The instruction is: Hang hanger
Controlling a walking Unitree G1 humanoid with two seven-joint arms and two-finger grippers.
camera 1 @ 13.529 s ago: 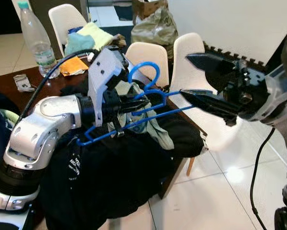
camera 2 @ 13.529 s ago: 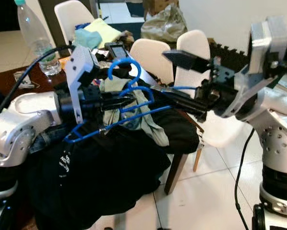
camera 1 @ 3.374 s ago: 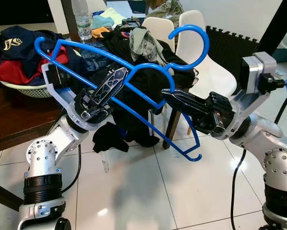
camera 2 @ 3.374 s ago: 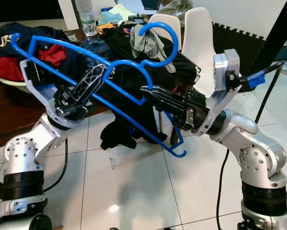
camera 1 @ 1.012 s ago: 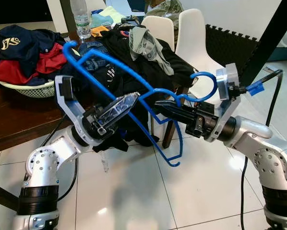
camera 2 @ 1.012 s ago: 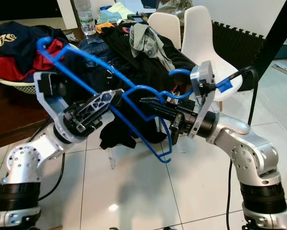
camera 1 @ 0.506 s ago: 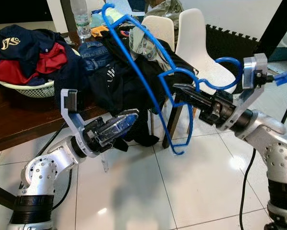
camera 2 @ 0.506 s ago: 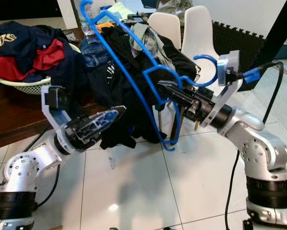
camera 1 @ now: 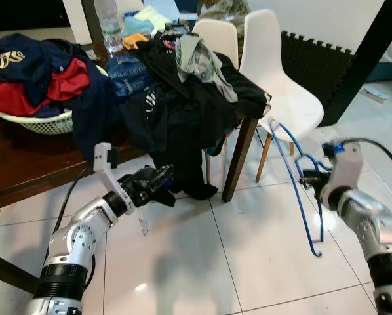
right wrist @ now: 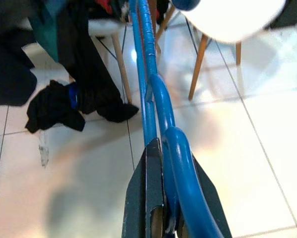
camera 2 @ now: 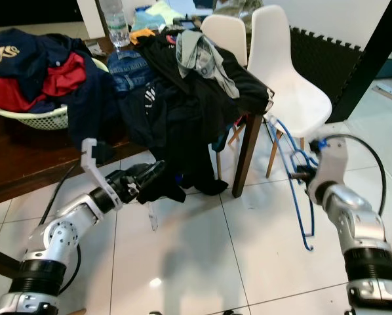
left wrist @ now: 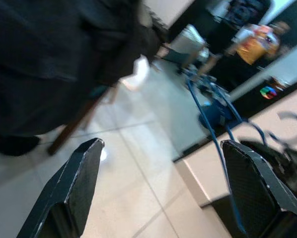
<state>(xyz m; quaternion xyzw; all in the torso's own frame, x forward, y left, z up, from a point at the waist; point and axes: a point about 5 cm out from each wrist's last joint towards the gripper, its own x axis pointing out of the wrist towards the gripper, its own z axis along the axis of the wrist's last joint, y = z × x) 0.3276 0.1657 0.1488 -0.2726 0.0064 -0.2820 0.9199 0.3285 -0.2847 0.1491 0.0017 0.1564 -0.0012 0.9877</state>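
Right gripper (right wrist: 163, 218), at 3 o'clock low over the tile floor (camera 1: 248, 262), clamps the blue hanger (camera 1: 299, 197); it dangles beside the white chair (camera 1: 274, 79). Left gripper (left wrist: 158, 193), at 8 o'clock below the dark table (camera 1: 25, 157), fingers spread, holds nothing.

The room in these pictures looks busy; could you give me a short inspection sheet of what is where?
Surface: dark wooden table, white tiled floor.
Job's things: blue hanger in the right gripper, hanging beside the white chair.
Clutter: black clothes heaped on the table, laundry basket, water bottle.
Grippers: left gripper low by the table, fingers open, empty.
Cables: black cable on the right arm.
Surroundings: second white chair.
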